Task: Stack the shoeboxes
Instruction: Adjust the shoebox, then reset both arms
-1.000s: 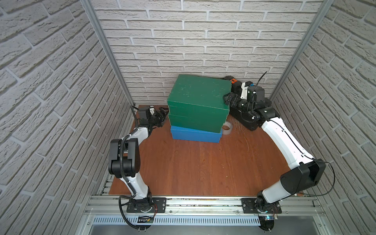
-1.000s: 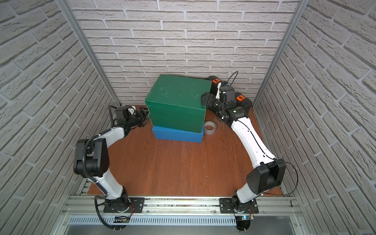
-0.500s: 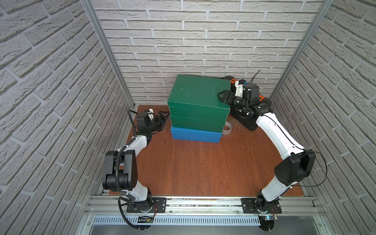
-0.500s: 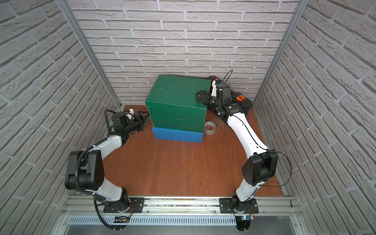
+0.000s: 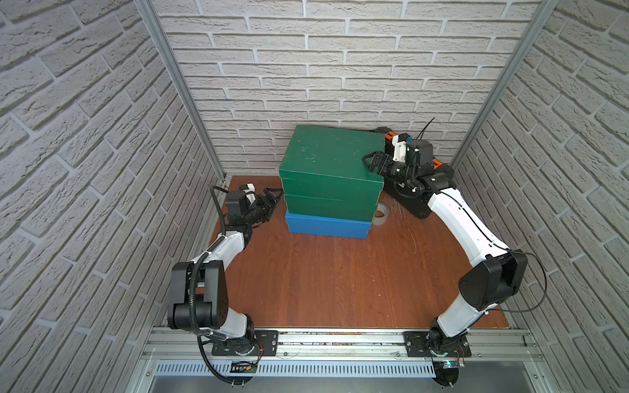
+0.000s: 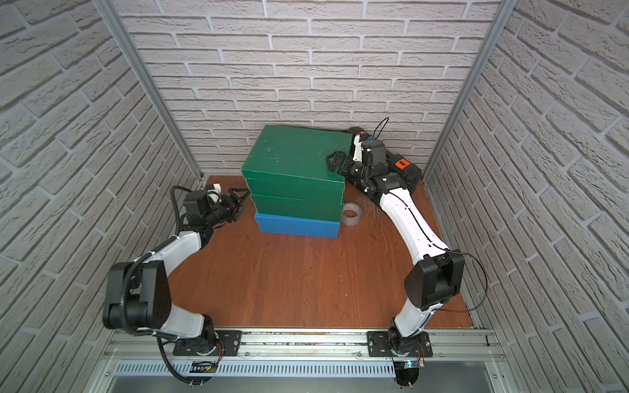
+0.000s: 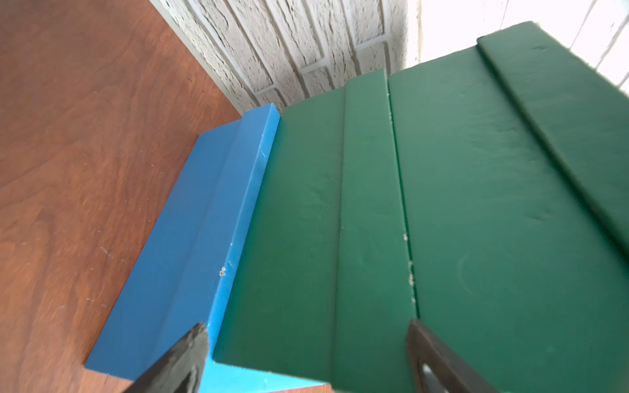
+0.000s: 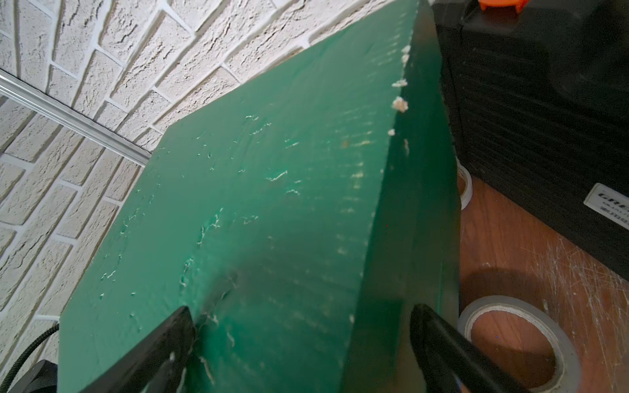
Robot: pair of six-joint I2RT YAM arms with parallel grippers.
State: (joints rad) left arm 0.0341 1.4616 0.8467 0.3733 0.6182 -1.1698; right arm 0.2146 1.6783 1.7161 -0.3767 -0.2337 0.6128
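1. Your three shoeboxes stand in one stack at the back of the tabletop (image 5: 340, 279). The blue shoebox (image 5: 326, 226) is at the bottom, the middle green shoebox (image 5: 330, 206) lies on it, and the top green shoebox (image 5: 326, 153) is uppermost.
2. Your left hand (image 5: 275, 202) is open. It sits beside the stack's left end, level with the middle green shoebox and apart from it.
3. Your right hand (image 5: 369, 161) has its jaws spread wide across the top lid's right edge, one jaw over the scuffed lid and the other beside the end wall. You cannot tell whether they press.
4. A tape roll (image 5: 379, 216) lies just beside the stack's right end, and a black case (image 5: 413, 204) sits under your right arm.
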